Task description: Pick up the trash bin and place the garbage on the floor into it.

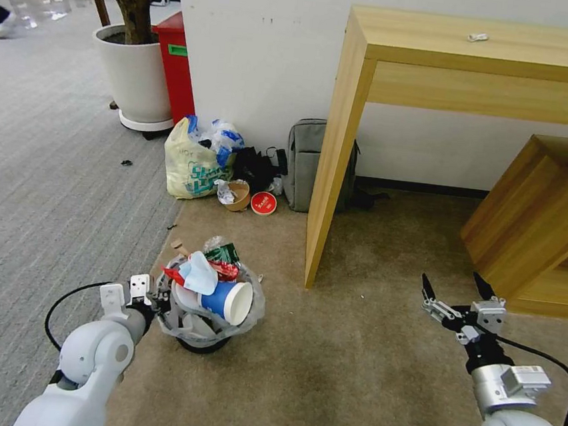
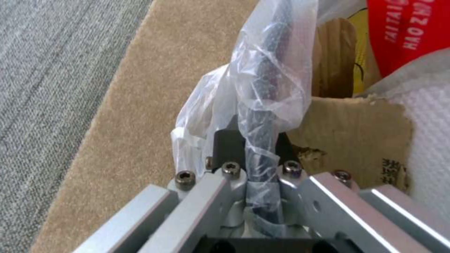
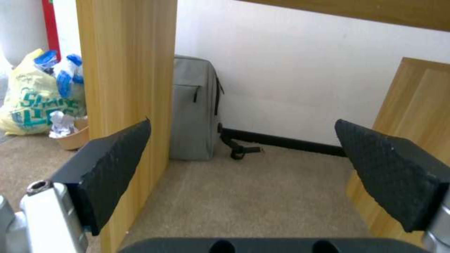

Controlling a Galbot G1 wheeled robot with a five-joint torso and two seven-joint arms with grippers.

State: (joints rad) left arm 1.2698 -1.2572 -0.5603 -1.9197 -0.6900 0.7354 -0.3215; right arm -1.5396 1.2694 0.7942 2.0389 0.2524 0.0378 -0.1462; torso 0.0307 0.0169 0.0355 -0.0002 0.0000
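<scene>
1. At seven o'clock in the head view, the rim of the trash bin is clamped by the left gripper; in the left wrist view its fingers are seen clenched on the black rim through the crinkled plastic liner.
2. The bin is seen on the beige carpet, heaped with the garbage: a blue paper cup, a red wrapper and a cardboard piece.
3. At eleven o'clock of the bin, an open yellowish bag, a brown bowl and a red lid are seen against the wall.
4. At four o'clock, the right gripper is held released above the carpet, its black pads spread wide near the wooden table leg.
</scene>
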